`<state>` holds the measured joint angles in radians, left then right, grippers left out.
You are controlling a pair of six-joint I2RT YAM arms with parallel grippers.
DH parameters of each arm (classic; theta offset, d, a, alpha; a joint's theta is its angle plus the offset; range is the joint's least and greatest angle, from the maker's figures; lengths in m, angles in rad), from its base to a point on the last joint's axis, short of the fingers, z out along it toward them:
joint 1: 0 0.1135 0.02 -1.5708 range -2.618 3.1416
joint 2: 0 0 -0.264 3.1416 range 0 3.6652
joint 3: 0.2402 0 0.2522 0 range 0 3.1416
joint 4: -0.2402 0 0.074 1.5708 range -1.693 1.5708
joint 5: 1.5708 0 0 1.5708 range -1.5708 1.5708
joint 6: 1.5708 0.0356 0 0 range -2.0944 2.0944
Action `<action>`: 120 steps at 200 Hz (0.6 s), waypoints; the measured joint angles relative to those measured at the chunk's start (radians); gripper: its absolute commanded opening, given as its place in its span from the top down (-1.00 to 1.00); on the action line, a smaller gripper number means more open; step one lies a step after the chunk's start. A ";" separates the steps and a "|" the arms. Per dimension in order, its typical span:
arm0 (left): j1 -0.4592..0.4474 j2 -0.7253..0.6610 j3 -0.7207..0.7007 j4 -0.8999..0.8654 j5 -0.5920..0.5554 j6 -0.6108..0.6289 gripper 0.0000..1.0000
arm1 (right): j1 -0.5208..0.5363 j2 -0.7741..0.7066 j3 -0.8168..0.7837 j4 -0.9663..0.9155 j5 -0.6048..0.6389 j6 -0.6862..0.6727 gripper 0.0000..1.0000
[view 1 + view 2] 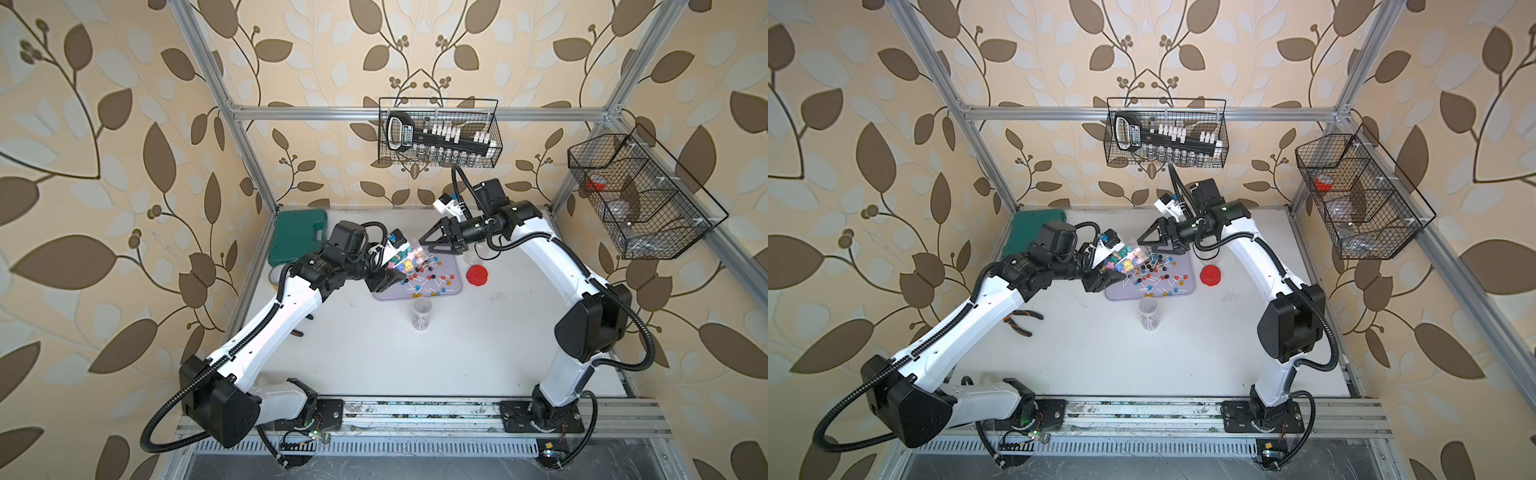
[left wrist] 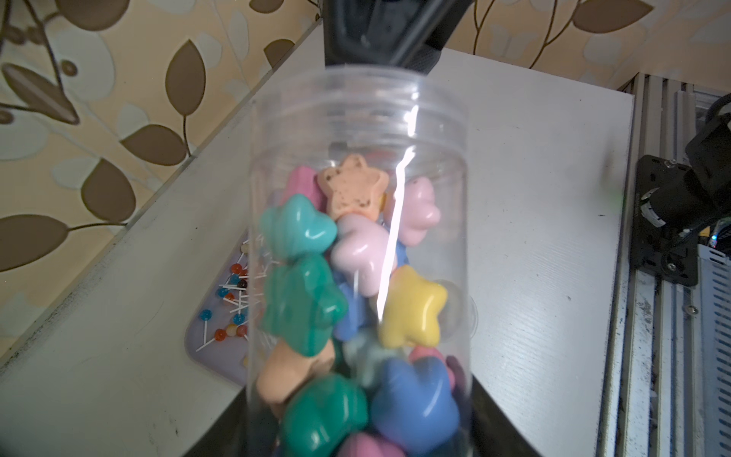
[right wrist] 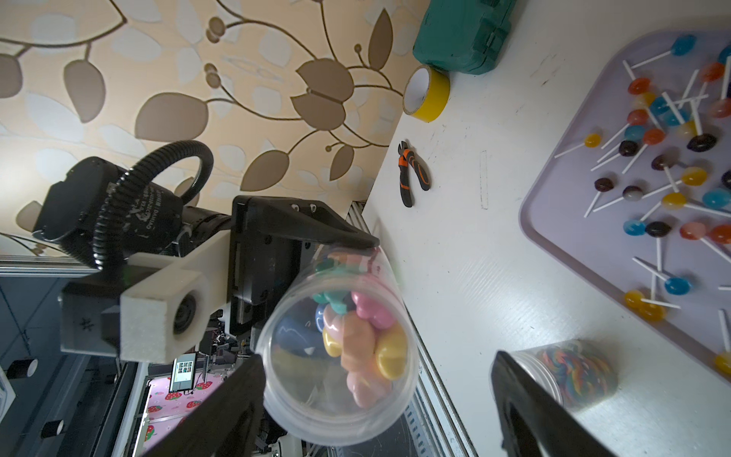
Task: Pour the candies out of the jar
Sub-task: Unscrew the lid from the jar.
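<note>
Left fingers clamped, right fingers spread

Top views overhead, facing down; wrist views close, sharing jar

An open-mouthed clear plastic jar fills the view, its base end packed with glossy pastel star-shaped candies in teal, pink, yellow, blue and peach. Partly behind it on the white table, a lilac tray holds round lollipops on white sticks.

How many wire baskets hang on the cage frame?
2. One wire basket hangs on the back crossbar, holding a black socket rack; the other wire basket, split into compartments, hangs at the side by the right arm. None appears hidden.
</note>
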<state>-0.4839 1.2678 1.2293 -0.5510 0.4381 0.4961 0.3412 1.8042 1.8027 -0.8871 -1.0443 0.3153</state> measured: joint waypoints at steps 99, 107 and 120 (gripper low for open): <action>0.000 0.019 0.000 0.003 0.007 0.000 -0.12 | 0.031 0.003 0.024 0.001 -0.032 -0.006 -0.66; 0.000 0.019 0.001 0.003 0.007 0.000 -0.12 | 0.030 0.003 0.024 0.001 -0.029 -0.008 -0.64; 0.000 0.019 0.001 0.002 0.007 0.000 -0.12 | 0.030 0.003 0.024 0.000 -0.023 -0.015 -0.60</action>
<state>-0.4839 1.2865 1.2301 -0.5488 0.4450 0.4961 0.3714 1.8076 1.8263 -0.8875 -1.0672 0.3000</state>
